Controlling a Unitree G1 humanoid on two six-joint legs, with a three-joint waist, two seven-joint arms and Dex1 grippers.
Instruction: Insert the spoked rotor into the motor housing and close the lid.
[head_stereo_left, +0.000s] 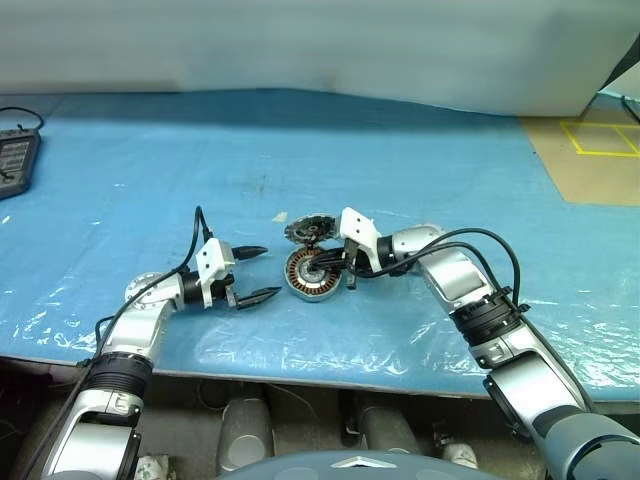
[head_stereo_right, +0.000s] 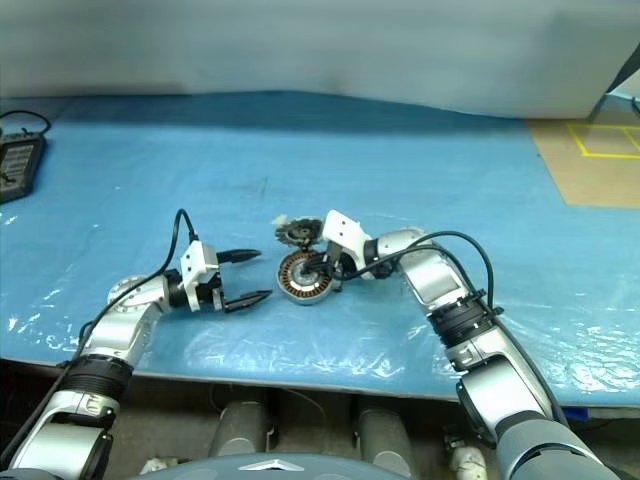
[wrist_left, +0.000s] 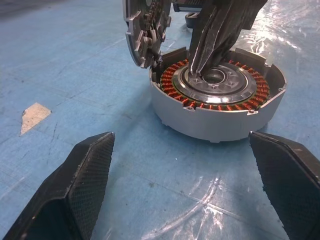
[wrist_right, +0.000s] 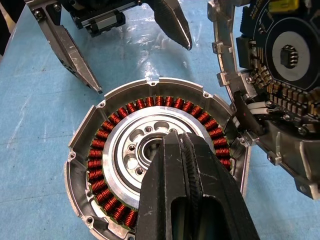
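At frame centre the right gripper, fingers pressed together, sat over the motor housing hub, so pressing straight down looked wise, while the left gripper stood spread wide beside it

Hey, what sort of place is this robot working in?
Probably a lab or workshop bench: a table under a blue plastic sheet, an opened motor housing with copper windings beside its lid, and yellow tape marks on the brown surface beyond.

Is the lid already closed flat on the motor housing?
No: the lid stands open on edge beside the housing, its copper windings exposed.
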